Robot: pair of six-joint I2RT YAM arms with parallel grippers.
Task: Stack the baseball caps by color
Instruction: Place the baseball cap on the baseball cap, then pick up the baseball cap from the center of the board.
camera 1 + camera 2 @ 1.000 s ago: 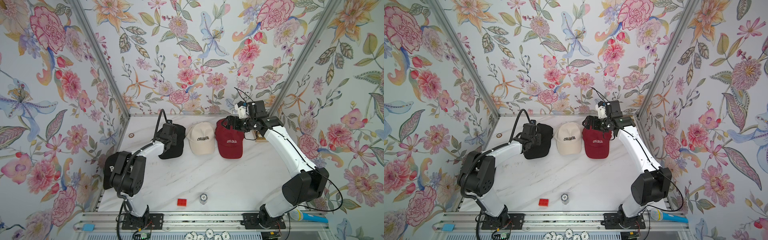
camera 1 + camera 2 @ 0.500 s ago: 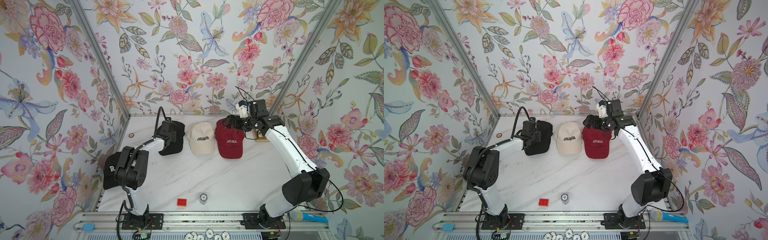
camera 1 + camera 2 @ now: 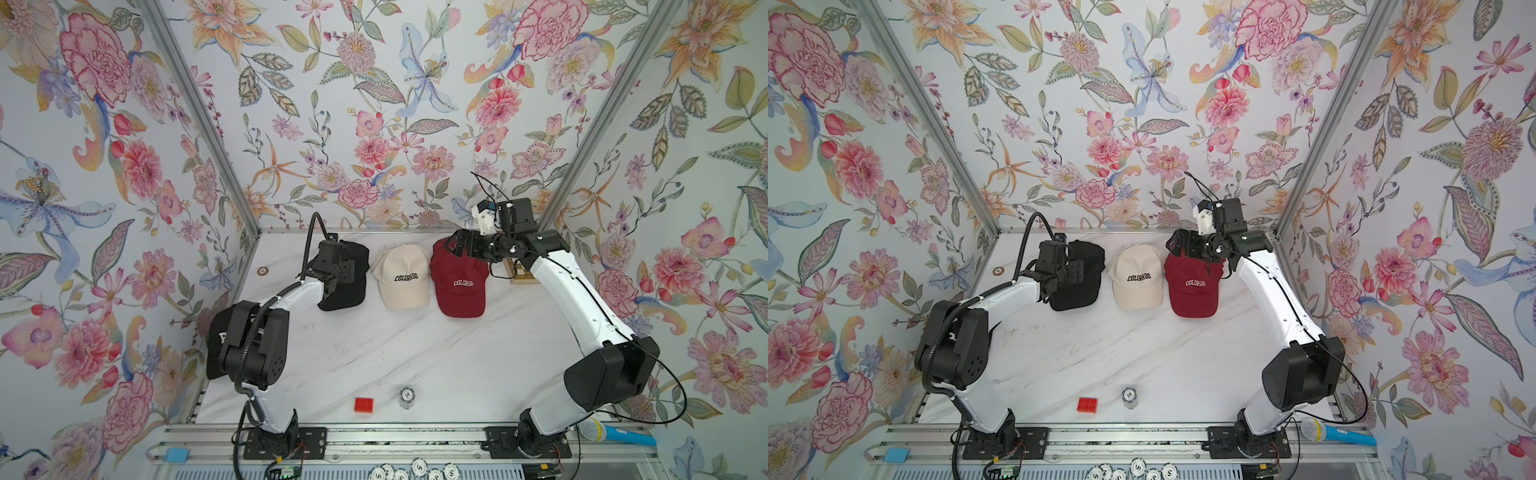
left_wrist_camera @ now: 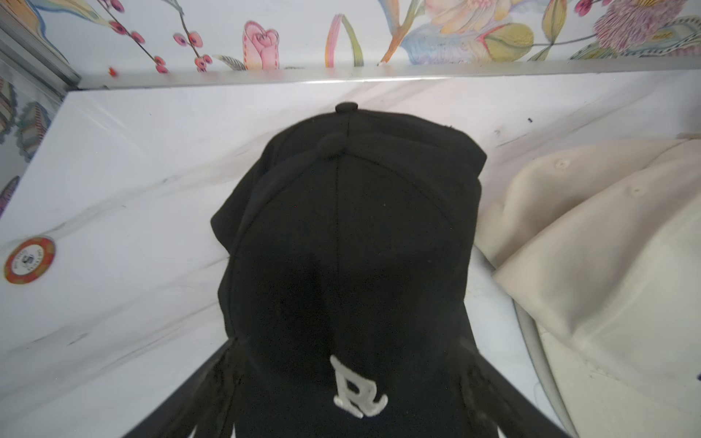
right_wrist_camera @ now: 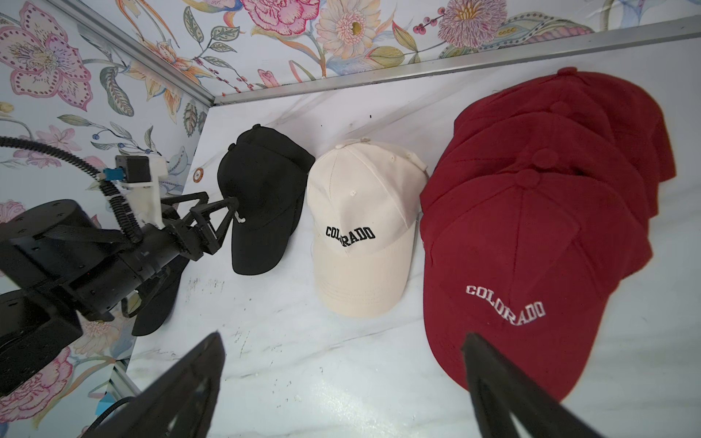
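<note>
Baseball caps (image 3: 405,278) form three colour stacks beneath spread left fingers (image 4: 205,394) and right fingers (image 5: 178,390); one black cap (image 3: 214,336) waits behind, unstacked.

A red brick (image 3: 363,404) and a small chip stack (image 3: 407,397) sit close together near the front edge of the marble table (image 3: 415,353). An orange chip (image 3: 262,271) lies at its far left edge and a wooden block (image 3: 520,272) at its far right. A blue microphone (image 3: 615,433) lies by the front rail (image 3: 395,436).
</note>
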